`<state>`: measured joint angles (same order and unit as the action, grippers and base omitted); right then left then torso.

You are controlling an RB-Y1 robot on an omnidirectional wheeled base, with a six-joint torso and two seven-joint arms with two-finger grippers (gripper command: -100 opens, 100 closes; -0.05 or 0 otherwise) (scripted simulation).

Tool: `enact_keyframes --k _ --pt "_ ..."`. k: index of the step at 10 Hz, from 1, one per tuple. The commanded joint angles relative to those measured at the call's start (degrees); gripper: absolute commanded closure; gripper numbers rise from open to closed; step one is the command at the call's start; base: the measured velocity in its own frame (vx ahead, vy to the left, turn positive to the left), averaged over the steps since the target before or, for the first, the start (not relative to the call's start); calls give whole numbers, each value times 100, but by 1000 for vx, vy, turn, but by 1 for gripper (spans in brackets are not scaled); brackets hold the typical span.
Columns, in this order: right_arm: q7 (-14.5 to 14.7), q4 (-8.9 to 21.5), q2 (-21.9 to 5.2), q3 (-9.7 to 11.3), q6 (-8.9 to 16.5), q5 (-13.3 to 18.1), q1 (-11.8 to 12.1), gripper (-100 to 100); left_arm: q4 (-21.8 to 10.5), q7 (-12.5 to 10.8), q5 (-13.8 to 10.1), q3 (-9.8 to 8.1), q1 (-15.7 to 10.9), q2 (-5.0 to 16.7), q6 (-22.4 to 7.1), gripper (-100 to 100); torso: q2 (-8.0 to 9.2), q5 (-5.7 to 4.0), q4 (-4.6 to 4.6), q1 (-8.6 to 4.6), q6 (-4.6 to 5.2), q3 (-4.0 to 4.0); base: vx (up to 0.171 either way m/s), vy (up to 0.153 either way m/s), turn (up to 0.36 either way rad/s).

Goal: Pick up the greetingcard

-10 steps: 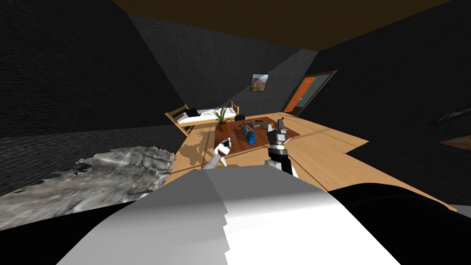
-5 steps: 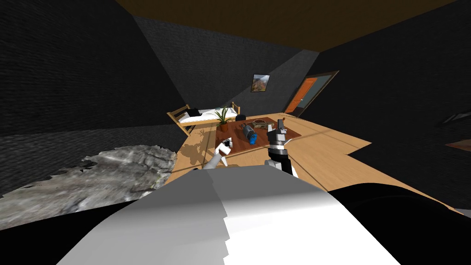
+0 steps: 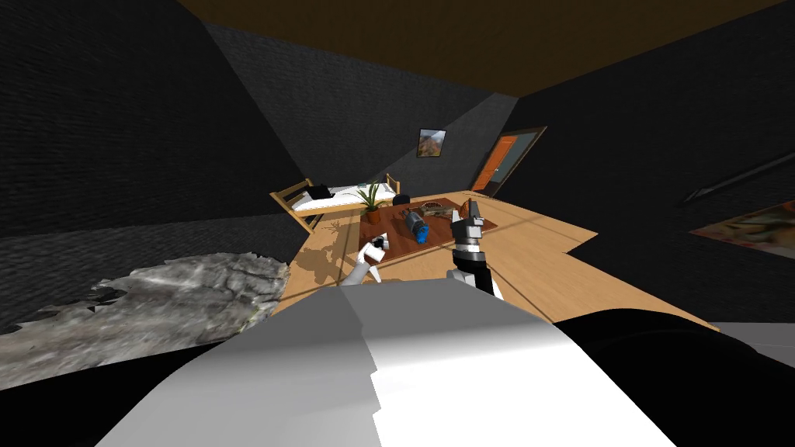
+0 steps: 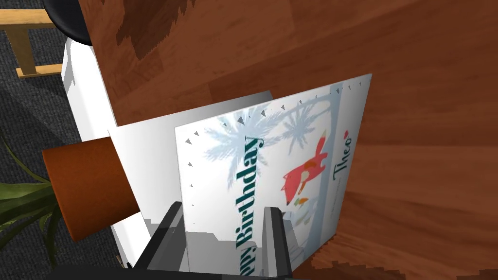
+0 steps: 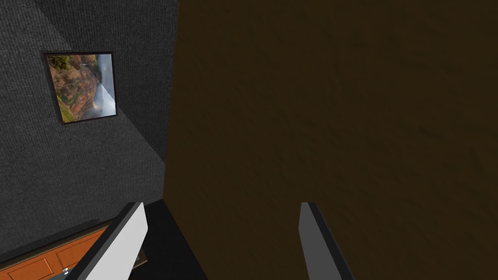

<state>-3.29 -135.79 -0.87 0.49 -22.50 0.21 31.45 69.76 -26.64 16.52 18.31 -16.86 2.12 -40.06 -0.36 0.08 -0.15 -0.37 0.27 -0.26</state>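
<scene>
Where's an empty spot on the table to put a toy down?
Bare brown table lies past the card, away from the pot. It's crowded where the left gripper grips the card beside the pot.

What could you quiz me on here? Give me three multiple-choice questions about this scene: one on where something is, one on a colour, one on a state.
1. Where is the greeting card? A on the bed; B on the floor; C at the left jaws, with the brown tabletop behind it.
2. What colour is the fox printed on it? A orange-red; B blue; C black.
3. How do the right jaws stand? A shut on a cup; B open and empty; C shut on the card.

Answers: 1 C, the left wrist view has the card at that arm's fingers, wood beyond it. 2 A, the fox is orange-red beside the word "Birthday". 3 B, the right fingers stand wide apart with nothing between them.
</scene>
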Motion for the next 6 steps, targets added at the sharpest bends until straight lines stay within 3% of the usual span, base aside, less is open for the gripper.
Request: enact_keyframes --k 1,2,3,5,6 --pt "0 0 0 0 0 0 0 0 286 246 -162 -217 286 26 19 100 0 0 0 0 0 0 25 -93 -99" --pt "0 0 0 0 0 0 1 0 301 246 -162 -217 316 26 19 100 -8 1 -4 -6 -2 -6 15 -57 39" --pt "0 0 0 -1 0 0 1 0 524 498 -411 -487 527 130 4 100 -9 5 -10 3 -1 -10 13 -74 -213" --pt "0 0 0 -1 0 0 1 0 698 543 -420 -499 692 130 4 100 -38 18 -32 0 12 -35 10 -48 -54" --pt "0 0 0 -1 0 0 1 0 907 807 -675 -775 915 233 -11 100 -41 21 -32 11 11 -37 18 -47 -212"
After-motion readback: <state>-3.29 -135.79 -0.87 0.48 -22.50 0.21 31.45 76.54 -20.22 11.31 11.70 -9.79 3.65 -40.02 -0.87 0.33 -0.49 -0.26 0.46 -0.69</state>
